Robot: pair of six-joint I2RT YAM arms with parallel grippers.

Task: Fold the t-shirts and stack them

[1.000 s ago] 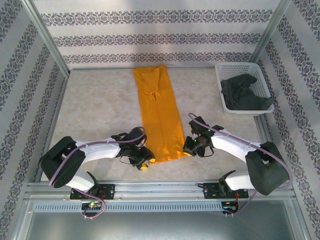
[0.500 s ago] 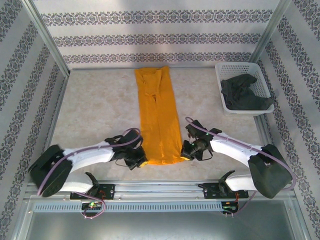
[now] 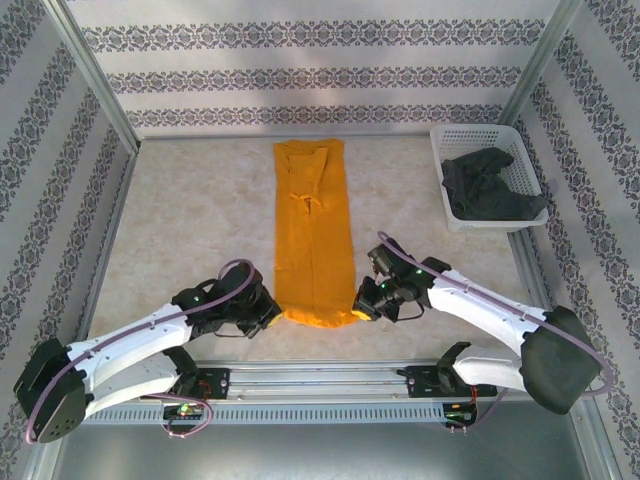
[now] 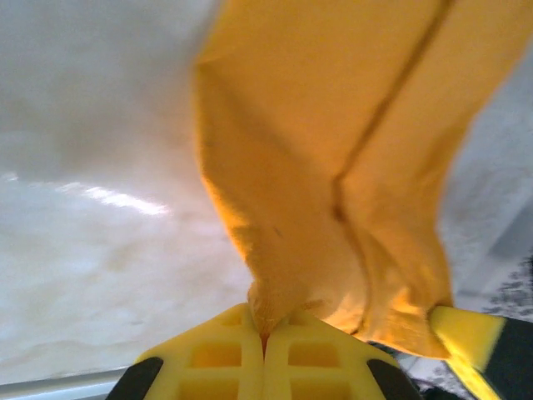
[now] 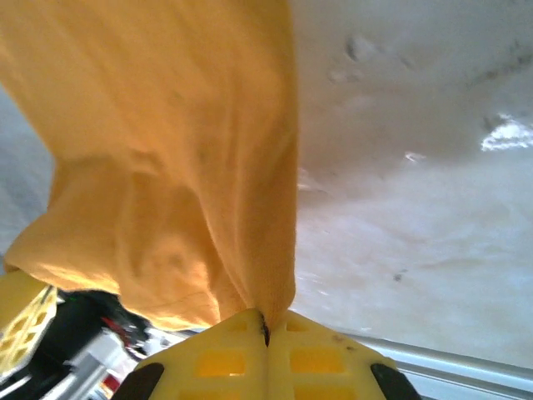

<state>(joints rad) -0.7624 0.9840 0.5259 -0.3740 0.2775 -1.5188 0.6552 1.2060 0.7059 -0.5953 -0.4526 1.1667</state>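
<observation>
The orange-yellow t-shirt lies as a long narrow strip down the middle of the table, folded lengthwise. My left gripper is shut on its near left corner, and my right gripper is shut on its near right corner. Both corners are lifted a little off the table, and the near hem sags between them. The yellow fingers pinch the cloth tightly in the left wrist view, as do the fingers in the right wrist view. The charcoal grey t-shirt lies crumpled in the basket.
A white lattice basket stands at the back right corner. The marbled table is bounded by patterned walls and metal posts. A metal rail runs along the near edge, just in front of both grippers.
Both grippers have lifted the shirt's near end a little and straightened it. The strip now lies straight instead of slanting, and the left arm has swung out to the left.
</observation>
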